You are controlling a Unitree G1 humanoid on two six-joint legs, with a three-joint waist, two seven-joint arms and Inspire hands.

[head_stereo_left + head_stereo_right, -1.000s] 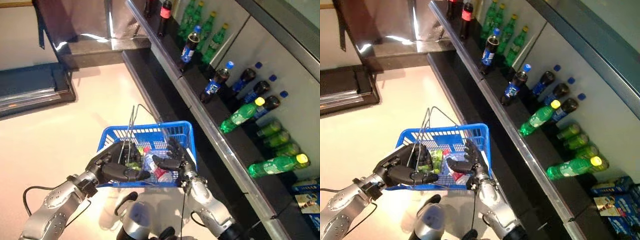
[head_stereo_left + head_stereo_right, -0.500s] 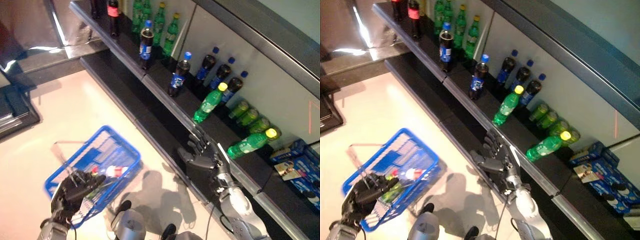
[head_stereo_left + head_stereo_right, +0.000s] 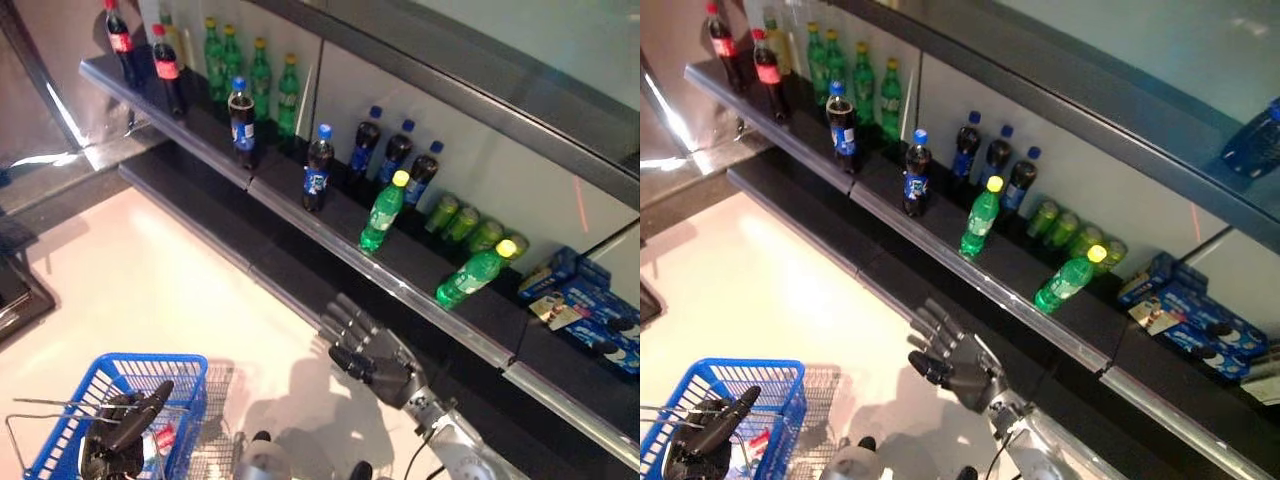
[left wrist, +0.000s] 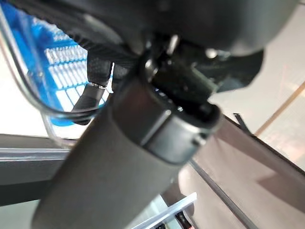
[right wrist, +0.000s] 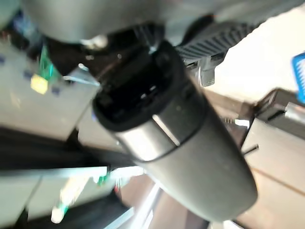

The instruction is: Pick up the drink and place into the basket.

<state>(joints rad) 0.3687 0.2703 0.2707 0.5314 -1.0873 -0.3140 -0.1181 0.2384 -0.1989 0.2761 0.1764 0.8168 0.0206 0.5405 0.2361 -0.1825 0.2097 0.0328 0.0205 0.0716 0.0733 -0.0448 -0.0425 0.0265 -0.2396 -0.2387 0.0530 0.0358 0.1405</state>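
Shop floor beside dark shelf [image 3: 300, 215] of bottles, right hand [image 3: 375, 352] empty with fingers spread below green bottle [image 3: 381, 210], left hand [image 3: 125, 440] apparently clenched on blue basket [image 3: 190, 375] handle, red-capped drink [image 3: 160, 438] lying inside just beside its fingers

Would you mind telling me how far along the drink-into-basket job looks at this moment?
Done: the blue basket already holds a red-labelled bottle. In hand: the left hand grips the basket's wire handle, while the right hand is open and empty below the shelf. Left, if more is wanted: picking another drink, perhaps the nearest green bottle.
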